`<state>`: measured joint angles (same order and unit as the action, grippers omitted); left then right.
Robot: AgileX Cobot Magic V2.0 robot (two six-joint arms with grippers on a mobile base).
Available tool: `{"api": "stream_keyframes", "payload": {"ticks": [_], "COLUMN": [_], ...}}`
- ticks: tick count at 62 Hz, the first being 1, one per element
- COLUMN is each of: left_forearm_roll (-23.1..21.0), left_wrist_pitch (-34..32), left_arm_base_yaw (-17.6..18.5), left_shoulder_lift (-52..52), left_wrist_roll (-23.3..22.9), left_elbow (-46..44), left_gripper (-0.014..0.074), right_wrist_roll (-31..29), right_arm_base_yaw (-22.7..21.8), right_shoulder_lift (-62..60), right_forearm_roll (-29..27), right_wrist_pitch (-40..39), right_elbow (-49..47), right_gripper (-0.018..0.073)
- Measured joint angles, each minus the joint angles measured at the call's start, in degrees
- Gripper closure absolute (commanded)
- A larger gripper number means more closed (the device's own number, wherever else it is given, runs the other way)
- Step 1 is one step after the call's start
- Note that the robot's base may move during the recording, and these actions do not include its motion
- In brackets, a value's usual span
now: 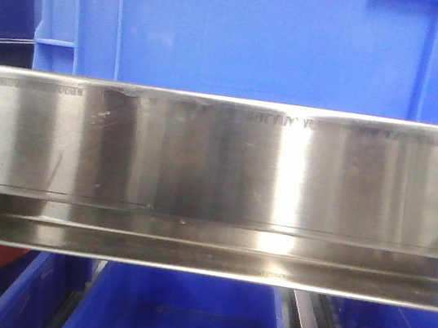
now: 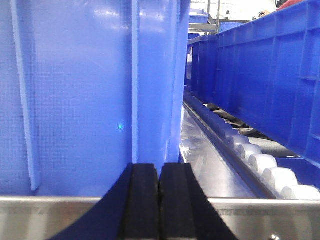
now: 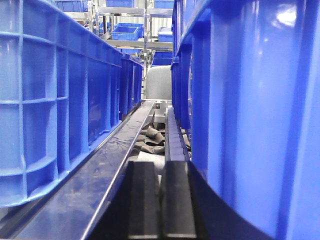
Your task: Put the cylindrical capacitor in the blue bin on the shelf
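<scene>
The shelf's shiny steel front beam spans the front view. A large blue bin stands on the shelf just behind it. No cylindrical capacitor shows in any view. My left gripper is shut with nothing seen between its black pads. It sits over the beam, close in front of the blue bin's wall. My right gripper is shut, apparently empty, in the lane between two blue bins, one to its left and one to its right.
A roller track and another blue bin lie right of the left gripper. A dark steel rail, a roller strip and crumpled dark material lie ahead of the right gripper. More blue bins sit below the beam.
</scene>
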<state>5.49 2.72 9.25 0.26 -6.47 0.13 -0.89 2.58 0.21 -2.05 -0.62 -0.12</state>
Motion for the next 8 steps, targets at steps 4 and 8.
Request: {"api": "stream_keyframes", "payload": {"ticks": [4,8], "left_forearm_roll": [0.0,0.0], "left_wrist_pitch": [0.0,0.0], "left_arm_base_yaw": [0.0,0.0], "left_shoulder_lift": [0.0,0.0], "left_wrist_roll": [0.0,0.0], "left_elbow": [0.0,0.0], "left_gripper": [0.0707,0.0707], "right_wrist_roll": [0.0,0.0], "right_arm_base_yaw": [0.0,0.0], "right_shoulder_lift": [0.0,0.0], "right_forearm_roll": [0.0,0.0], "right_wrist_pitch": [0.0,0.0], "right_elbow": [0.0,0.0], "right_gripper": [0.0724,0.0724]}}
